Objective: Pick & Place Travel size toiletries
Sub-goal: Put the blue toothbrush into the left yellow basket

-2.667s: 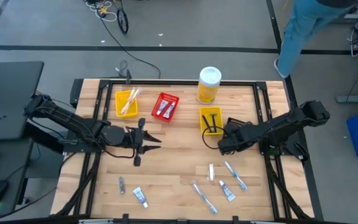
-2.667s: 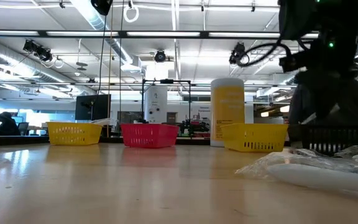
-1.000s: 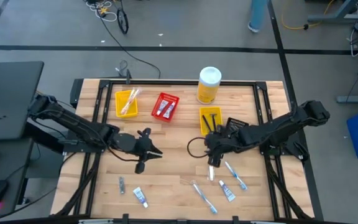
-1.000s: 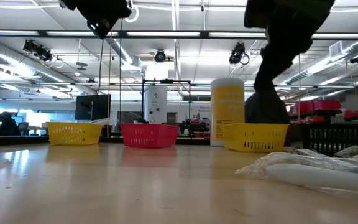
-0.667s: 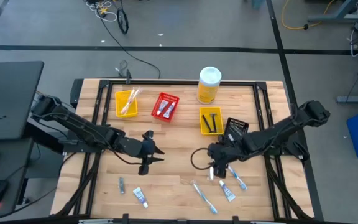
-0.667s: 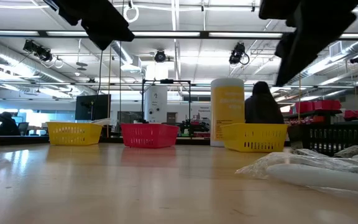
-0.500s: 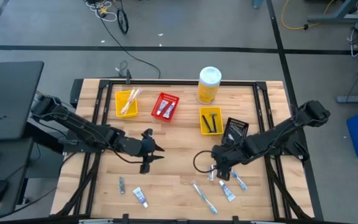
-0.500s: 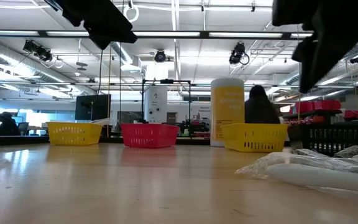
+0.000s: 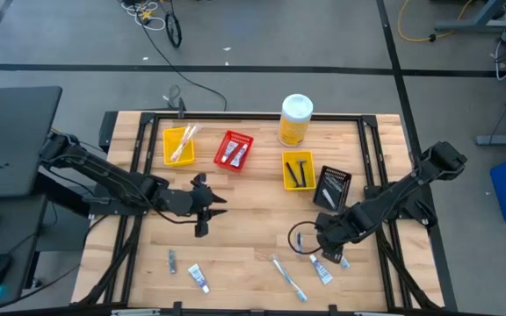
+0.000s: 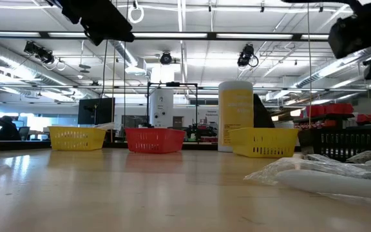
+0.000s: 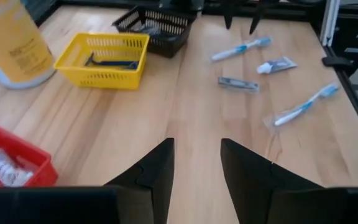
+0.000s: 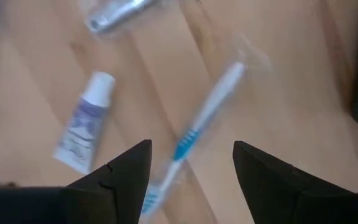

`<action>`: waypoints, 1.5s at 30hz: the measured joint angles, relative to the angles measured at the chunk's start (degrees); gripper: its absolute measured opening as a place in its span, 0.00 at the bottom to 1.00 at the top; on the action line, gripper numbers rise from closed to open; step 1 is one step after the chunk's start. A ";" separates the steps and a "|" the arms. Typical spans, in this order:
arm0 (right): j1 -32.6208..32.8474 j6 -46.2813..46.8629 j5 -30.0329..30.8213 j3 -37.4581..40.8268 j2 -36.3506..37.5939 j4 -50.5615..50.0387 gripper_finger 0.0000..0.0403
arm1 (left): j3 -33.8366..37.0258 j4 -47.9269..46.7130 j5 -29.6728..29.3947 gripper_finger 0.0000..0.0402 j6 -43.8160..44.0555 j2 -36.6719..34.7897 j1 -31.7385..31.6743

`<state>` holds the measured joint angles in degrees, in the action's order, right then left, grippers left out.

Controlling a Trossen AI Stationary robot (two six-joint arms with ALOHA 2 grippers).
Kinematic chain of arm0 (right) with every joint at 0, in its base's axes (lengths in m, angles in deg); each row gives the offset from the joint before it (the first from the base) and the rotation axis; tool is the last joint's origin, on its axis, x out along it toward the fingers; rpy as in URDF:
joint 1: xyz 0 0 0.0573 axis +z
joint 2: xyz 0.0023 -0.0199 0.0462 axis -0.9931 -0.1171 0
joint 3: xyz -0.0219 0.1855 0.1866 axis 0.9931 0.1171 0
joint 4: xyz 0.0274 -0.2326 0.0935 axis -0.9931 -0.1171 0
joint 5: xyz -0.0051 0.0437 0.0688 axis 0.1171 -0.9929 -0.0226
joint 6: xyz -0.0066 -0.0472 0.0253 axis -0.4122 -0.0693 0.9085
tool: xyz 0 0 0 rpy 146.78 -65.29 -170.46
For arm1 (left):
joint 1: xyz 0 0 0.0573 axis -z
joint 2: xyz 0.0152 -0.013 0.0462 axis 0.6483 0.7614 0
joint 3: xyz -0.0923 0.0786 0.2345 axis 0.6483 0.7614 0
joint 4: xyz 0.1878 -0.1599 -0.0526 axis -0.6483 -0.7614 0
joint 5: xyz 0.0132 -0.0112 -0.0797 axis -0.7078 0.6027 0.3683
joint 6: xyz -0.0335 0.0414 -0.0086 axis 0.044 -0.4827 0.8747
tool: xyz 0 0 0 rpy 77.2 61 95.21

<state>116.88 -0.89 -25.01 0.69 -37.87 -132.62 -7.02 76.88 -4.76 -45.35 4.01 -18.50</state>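
Several travel size toiletries lie on the near part of the table: a wrapped toothbrush [image 12: 207,115], a white toothpaste tube [image 12: 86,127] and a silvery packet [image 12: 120,12] below my right gripper [image 9: 327,251], which hovers open above them, fingers pointing down. A second toothbrush [image 9: 286,276], another tube [image 9: 198,278] and a small packet [image 9: 172,261] lie farther left. My left gripper [image 9: 214,207] hangs open over the bare table middle, holding nothing [image 11: 197,162].
At the back stand a yellow bin [image 9: 178,145] with toothbrushes, a red bin [image 9: 234,149] with tubes, a yellow bin [image 9: 298,169] with razors, a black bin [image 9: 332,186] and a big yellow bottle [image 9: 295,120]. Bare wood lies between the arms.
My right gripper has travelled from near the razor bin toward the table's near right, stopping over the toothbrush and tube there, now open. My left gripper has sunk a little lower. The toiletries have not moved.
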 joint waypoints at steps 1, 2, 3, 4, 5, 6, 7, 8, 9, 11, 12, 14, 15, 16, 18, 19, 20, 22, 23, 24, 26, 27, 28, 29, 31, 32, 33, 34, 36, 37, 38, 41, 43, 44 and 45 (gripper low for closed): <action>0.20 0.08 0.57 0.23 -0.02 -0.48 0.58 | 0.00 -0.43 0.01 0.35 0.67 0.00 0.00; 0.29 0.09 1.22 0.34 -0.02 -0.68 0.58 | 0.00 -0.66 -0.02 0.35 1.15 0.02 0.00; 0.28 -0.07 1.93 0.41 -0.02 -0.51 0.58 | 0.00 -0.64 -0.11 0.35 1.57 0.02 0.00; 0.28 -0.64 2.60 0.48 -0.02 -0.14 0.57 | 0.00 -0.55 -0.24 0.35 1.90 0.02 0.02; 0.28 -1.13 3.50 0.52 -0.02 0.44 0.57 | 0.00 -0.49 -0.25 0.35 2.23 0.02 0.02; 0.28 -1.47 4.21 0.53 -0.02 1.29 0.56 | 0.00 -0.48 -0.24 0.35 2.68 0.02 0.00; 0.28 -1.47 4.79 0.53 -0.02 2.27 0.56 | 0.00 -0.47 -0.26 0.35 3.38 0.02 0.00; 0.26 -1.06 4.79 0.53 -0.02 2.66 0.55 | 0.00 -0.48 -0.23 0.35 3.81 0.02 0.00; 0.29 -0.20 4.58 0.53 -0.02 2.42 0.55 | 0.00 -0.49 -0.07 0.35 4.30 0.02 0.03; 0.61 1.98 3.30 0.56 -0.02 0.83 0.54 | 0.00 -0.48 0.24 0.35 5.50 0.02 0.28; 1.02 2.94 3.02 0.87 -0.02 0.57 0.54 | 0.00 -0.50 0.24 0.35 5.68 0.02 0.41; 1.68 3.95 1.56 2.30 -0.02 1.75 0.54 | 0.00 -0.52 0.23 0.35 5.30 0.02 0.74; 1.87 4.78 0.89 3.50 -0.02 3.38 0.54 | 0.00 -0.53 0.19 0.35 5.17 0.02 0.88; 1.96 5.81 0.22 4.90 -0.03 5.30 0.54 | 0.00 -0.55 0.10 0.35 5.16 0.02 1.03; 1.92 7.48 0.81 7.44 -0.06 8.19 0.54 | 0.00 -0.54 0.07 0.35 5.26 0.02 1.14; 1.92 8.14 1.45 8.58 -0.06 9.34 0.54 | 0.00 -0.56 0.04 0.35 5.27 0.02 1.14; 1.84 8.19 1.75 9.55 -0.06 10.47 0.53 | 0.00 -0.55 0.00 0.35 5.27 0.02 1.14; 1.46 8.16 1.71 11.43 -0.06 13.95 0.52 | 0.00 -0.55 -0.05 0.35 5.32 0.02 1.14; 1.30 8.14 1.70 12.50 -0.06 16.34 0.51 | 0.00 -0.55 -0.17 0.35 5.42 0.02 1.14; 1.26 8.05 1.70 13.45 -0.06 18.41 0.50 | 0.00 -0.55 -0.22 0.35 5.66 0.02 1.14; 1.24 7.31 1.95 15.10 -0.06 21.62 0.47 | 0.00 -0.56 -0.18 0.35 6.48 0.02 1.14; 1.24 6.95 2.29 15.76 -0.03 22.50 0.45 | 0.00 -0.55 -0.19 0.35 6.48 0.02 1.14; 1.24 6.62 2.72 16.33 0.13 23.27 0.43 | 0.00 -0.57 -0.21 0.35 6.31 0.02 1.14; 1.29 5.97 3.12 16.70 0.17 23.65 0.41 | 0.00 -0.57 -0.22 0.35 6.00 0.02 1.14; 1.27 4.39 3.19 16.94 0.18 23.87 0.35 | 0.00 -0.54 -0.24 0.35 5.12 0.02 1.14; 1.22 3.68 3.29 16.98 0.16 23.89 0.32 | 0.00 -0.55 -0.25 0.35 4.83 0.02 1.14; 1.22 2.94 3.39 16.98 0.14 23.91 0.28 | 0.00 -0.53 -0.30 0.35 4.62 0.02 1.14; 1.22 2.34 3.55 16.90 0.10 23.91 0.25 | 0.02 -0.48 -0.41 0.35 4.46 0.02 1.14; 1.11 1.09 3.78 16.49 -0.06 24.53 0.17 | 0.02 -0.37 -1.45 0.35 4.33 0.02 1.16; 0.91 0.85 3.90 16.37 -0.16 25.86 0.14 | 0.01 -0.25 -2.06 0.35 4.60 0.02 1.16; 0.64 0.66 3.92 15.90 -0.25 27.08 0.10 | 0.02 -0.15 -2.66 0.35 4.99 0.02 1.16; -0.36 0.20 3.61 15.86 -0.15 29.88 0.04 | 0.04 1.32 -3.72 0.35 6.22 0.02 1.31; -1.21 -1.29 3.31 15.72 0.03 32.22 0.03 | 0.04 3.39 -3.78 0.35 5.30 0.03 1.72; -1.66 -2.28 3.38 15.26 0.31 32.30 0.03 | 0.04 4.35 -3.73 0.35 4.42 0.13 2.07; -2.16 -3.35 3.75 14.65 0.49 32.18 0.03 | 0.04 5.28 -3.72 0.35 3.21 0.43 2.35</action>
<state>114.72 -4.24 -21.26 15.34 -37.39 -100.44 -6.98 82.16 -8.48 -42.13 4.44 -16.15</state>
